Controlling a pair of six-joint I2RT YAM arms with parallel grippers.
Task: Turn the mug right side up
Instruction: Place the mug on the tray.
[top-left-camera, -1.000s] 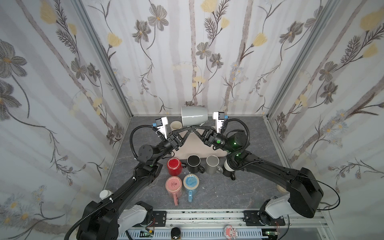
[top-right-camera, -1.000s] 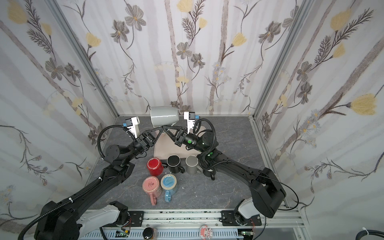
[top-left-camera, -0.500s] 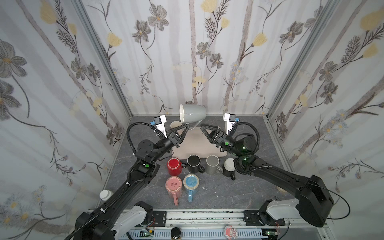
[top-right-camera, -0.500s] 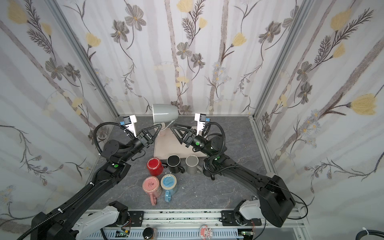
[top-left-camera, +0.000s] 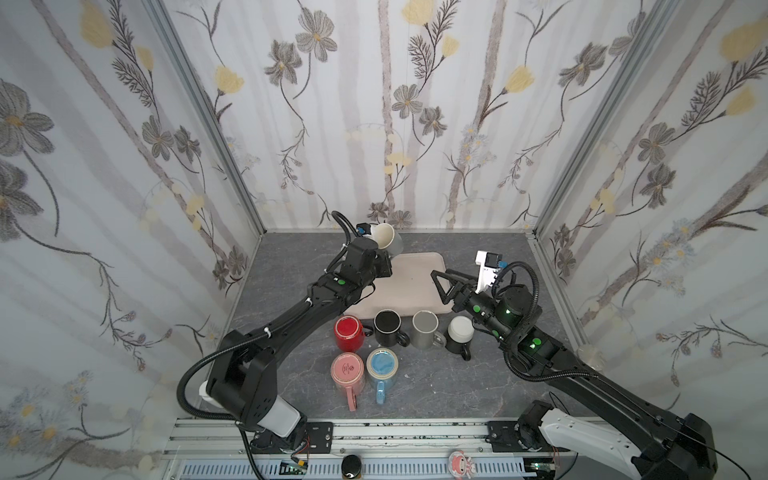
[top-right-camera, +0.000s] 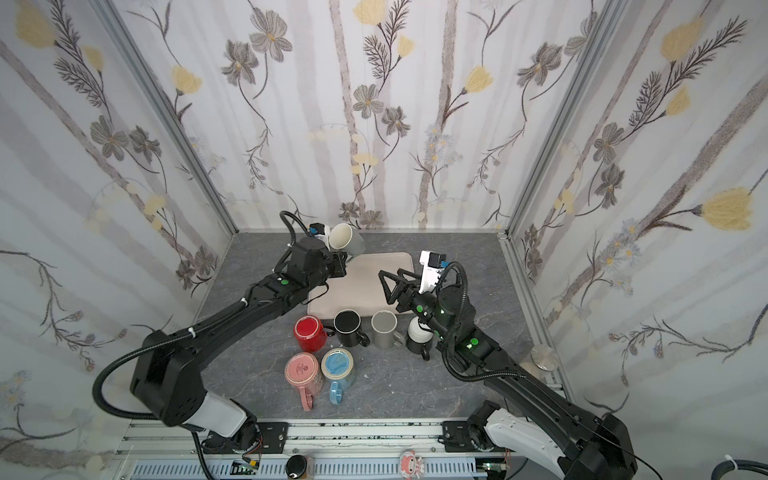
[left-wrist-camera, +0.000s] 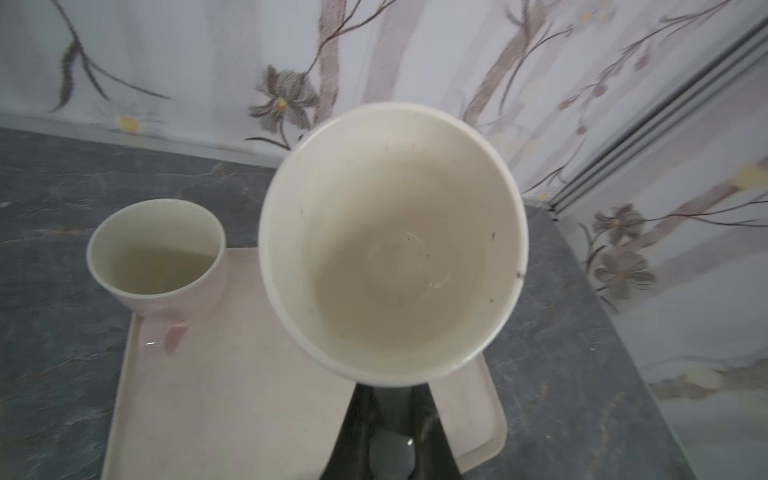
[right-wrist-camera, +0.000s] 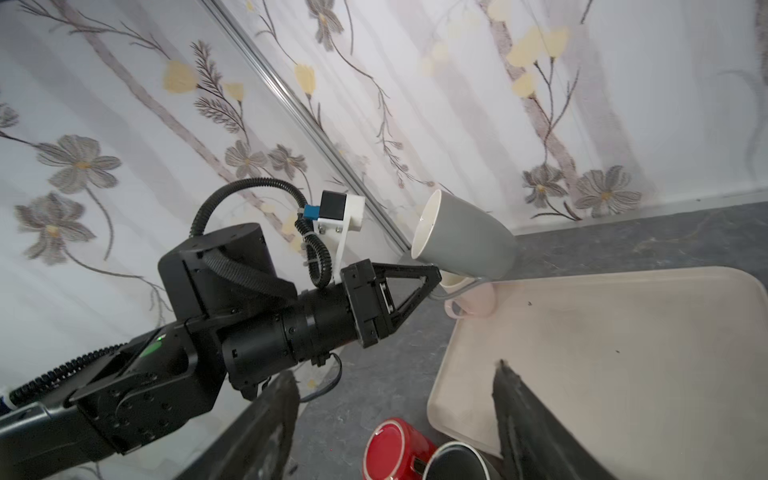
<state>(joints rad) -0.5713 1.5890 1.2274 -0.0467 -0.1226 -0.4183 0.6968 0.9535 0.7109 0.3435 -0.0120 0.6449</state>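
A: Where's the mug (top-left-camera: 388, 241)?

B: In the air, right at the tips of the left claw (right-wrist-camera: 434, 277). That claw is pinched tight on the handle (right-wrist-camera: 459, 288), and the body sticks out above and beyond the tips.

A: Upright?

B: Not quite. It's tilted, close to lying on its side. The mouth is angled up and back toward the claw's own wrist, so the left wrist view looks straight into the bare inside.

A: What's under it?

B: Just below the tips there's a small cup (left-wrist-camera: 156, 253), mouth up, on the far corner of the tray (top-left-camera: 415, 282). The mug hangs close over it. I can't tell for sure whether they touch, though the right wrist view suggests a narrow gap.

A: And the other claw?

B: The right claw (top-left-camera: 441, 277) is spread wide with nothing in it. It's across the tray from the mug, well apart from it, over the tray's opposite edge. A cluster of mugs (top-left-camera: 387, 326) stands on the table on the base side of both claws, and neither claw has hold of any of them.

A: So how far along are we?

B: Past halfway, I'd say. The mug is lifted and its mouth faces more up than down. What's left is to finish the roll until the rim is level, lower it onto bare tray beside the cup, and let go.

A: Any worry?

B: It's one claw on a thin handle, so the mug could swing. There's also little room over that cup.
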